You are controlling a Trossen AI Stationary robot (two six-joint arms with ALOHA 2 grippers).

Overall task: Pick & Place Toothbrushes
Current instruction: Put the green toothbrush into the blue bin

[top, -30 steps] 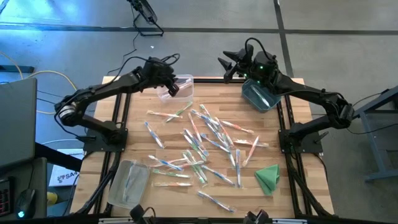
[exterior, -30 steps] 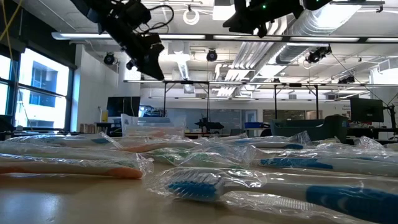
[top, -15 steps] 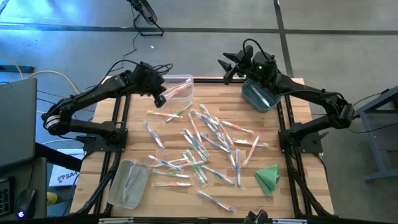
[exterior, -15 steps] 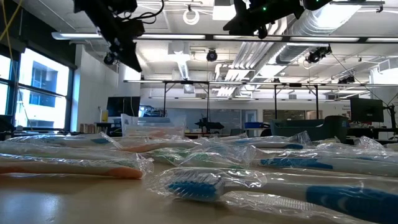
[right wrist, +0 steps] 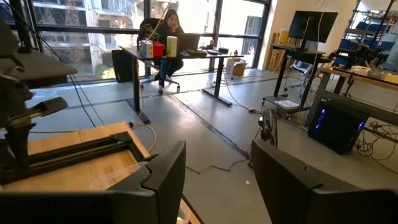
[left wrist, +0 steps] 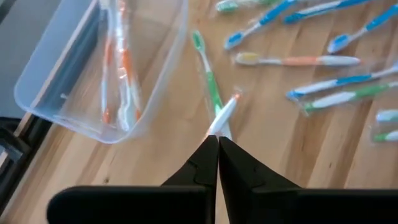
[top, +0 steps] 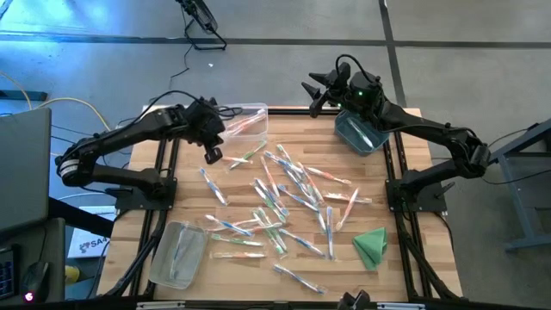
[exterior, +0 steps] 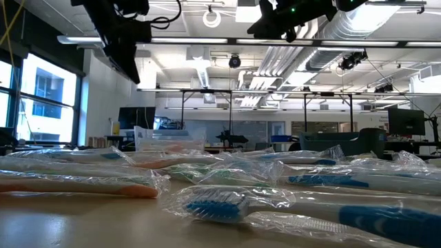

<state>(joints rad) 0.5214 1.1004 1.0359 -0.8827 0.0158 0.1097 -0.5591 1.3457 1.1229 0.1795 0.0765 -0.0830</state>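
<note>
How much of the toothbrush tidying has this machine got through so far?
Barely started. A few orange toothbrushes lie in the clear bin. The left end effector is shut and empty above the table; the right end effector waits open. Dozens of loose toothbrushes remain.

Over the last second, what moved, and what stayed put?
The left gripper drew back from over the clear bin toward the scattered toothbrushes, and its jaws shut, empty. The right gripper held its place above the blue bin, jaws open.

Open-plan robotics lab or workshop; exposed ceiling ducts (exterior: 324, 34); concrete floor (top: 275, 60); desks with monitors (right wrist: 309, 23); seated person (right wrist: 166, 37) by large windows (right wrist: 93, 18).
</note>
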